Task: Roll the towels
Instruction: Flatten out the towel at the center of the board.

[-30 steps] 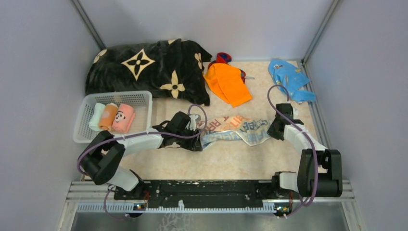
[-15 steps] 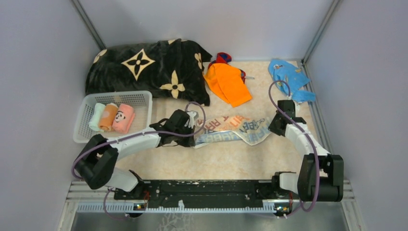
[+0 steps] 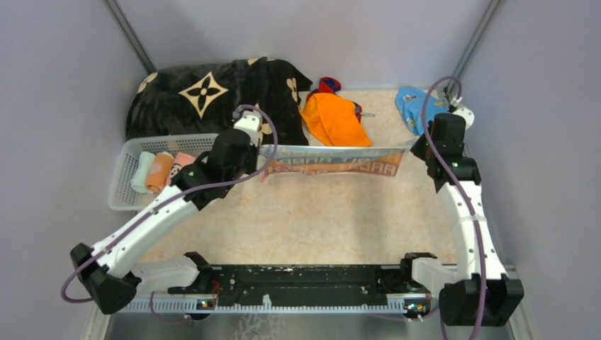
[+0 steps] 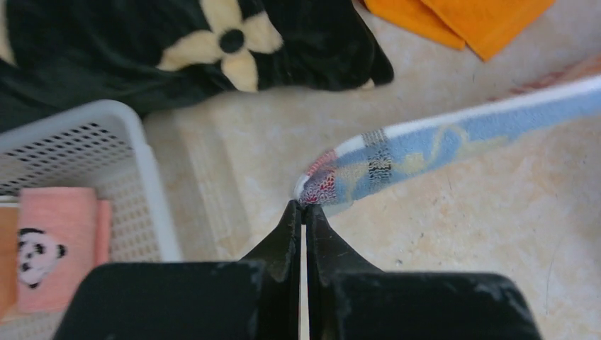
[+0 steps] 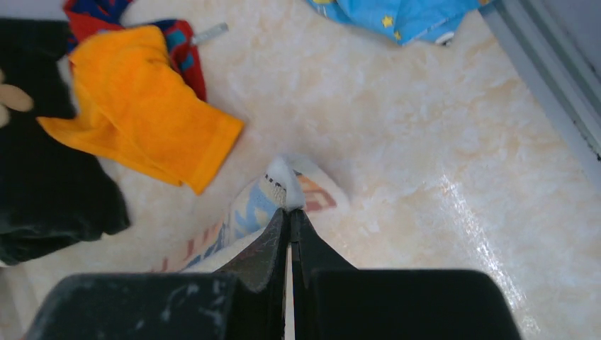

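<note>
The scene is being lit brightly and evenly from above. Only weak, soft shadows are being thrown on the table (image 3: 319,219). In the right wrist view a pale glare is being reflected by it. The near fingers (image 5: 259,265) are being rendered slightly blurred there.

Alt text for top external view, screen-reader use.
Two arms hold a printed towel stretched between them above the table, left gripper shut on one end, right gripper on the other. Behind it lie an orange towel, black flowered blanket and blue cloth; a white basket at left holds three rolled towels.
</note>
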{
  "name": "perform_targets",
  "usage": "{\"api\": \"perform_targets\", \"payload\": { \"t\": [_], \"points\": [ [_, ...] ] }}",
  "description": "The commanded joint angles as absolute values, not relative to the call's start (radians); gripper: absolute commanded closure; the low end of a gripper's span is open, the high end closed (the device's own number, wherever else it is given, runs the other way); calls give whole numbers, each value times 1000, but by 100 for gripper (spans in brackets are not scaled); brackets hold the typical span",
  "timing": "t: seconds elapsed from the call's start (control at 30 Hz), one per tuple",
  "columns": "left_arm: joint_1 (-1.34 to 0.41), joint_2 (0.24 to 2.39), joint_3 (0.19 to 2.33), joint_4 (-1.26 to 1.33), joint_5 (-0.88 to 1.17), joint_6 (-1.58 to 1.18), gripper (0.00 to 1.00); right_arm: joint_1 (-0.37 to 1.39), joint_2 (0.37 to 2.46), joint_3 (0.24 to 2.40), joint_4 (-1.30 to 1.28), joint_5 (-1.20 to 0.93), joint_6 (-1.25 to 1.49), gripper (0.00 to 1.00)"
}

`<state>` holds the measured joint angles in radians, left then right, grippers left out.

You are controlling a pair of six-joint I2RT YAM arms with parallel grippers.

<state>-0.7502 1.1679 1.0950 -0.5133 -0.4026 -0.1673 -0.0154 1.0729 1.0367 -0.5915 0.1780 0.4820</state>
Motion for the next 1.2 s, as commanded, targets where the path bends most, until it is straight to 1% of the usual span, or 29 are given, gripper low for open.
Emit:
{"api": "perform_targets", "payload": {
  "t": [0.0, 0.13, 0.3, 0.43, 0.57, 0.63, 0.73, 0.83, 0.93, 1.03, 1.07, 1.1, 1.13, 1.17],
  "points": [
    [-749, 1043, 1170, -612, -581, -77, 100, -18, 950, 1163, -666, 225, 454, 100],
    [-750, 911, 1182, -665, -540, -89, 100, -19, 850, 1212, -744, 176, 417, 100],
    [-750, 771, 1175, -748, -364, -99, 100, -18, 731, 1278, -891, 109, 355, 100],
    [-750, 734, 1193, -874, -296, -131, 100, -13, 692, 1308, -984, 59, 360, 100],
    [-750, 767, 1162, -872, -258, -148, 98, -11, 705, 1227, -954, 52, 383, 100],
    [-749, 820, 1123, -827, -264, -152, 96, -12, 742, 1166, -911, 49, 399, 100],
    [-749, 961, 1050, -725, -299, -143, 91, -12, 815, 1057, -800, 69, 434, 100],
    [-719, 1146, 1026, -648, -348, -116, 88, -12, 911, 958, -652, 108, 477, 100],
    [-624, 1338, 1079, -607, -344, -93, 83, -13, 1069, 924, -532, 145, 502, 100],
    [-523, 1513, 1210, -605, -291, -104, 81, -12, 1222, 953, -452, 177, 516, 100],
    [-500, 1560, 1246, -601, -274, -109, 76, -13, 1265, 964, -426, 189, 520, 100],
    [-482, 1599, 1277, -593, -269, -111, 69, -14, 1305, 982, -407, 203, 523, 100],
    [-474, 1633, 1304, -582, -266, -114, 59, -14, 1343, 995, -388, 212, 522, 100],
    [-469, 1657, 1326, -575, -261, -119, 54, -15, 1373, 1014, -380, 214, 522, 97]
  ]
}}
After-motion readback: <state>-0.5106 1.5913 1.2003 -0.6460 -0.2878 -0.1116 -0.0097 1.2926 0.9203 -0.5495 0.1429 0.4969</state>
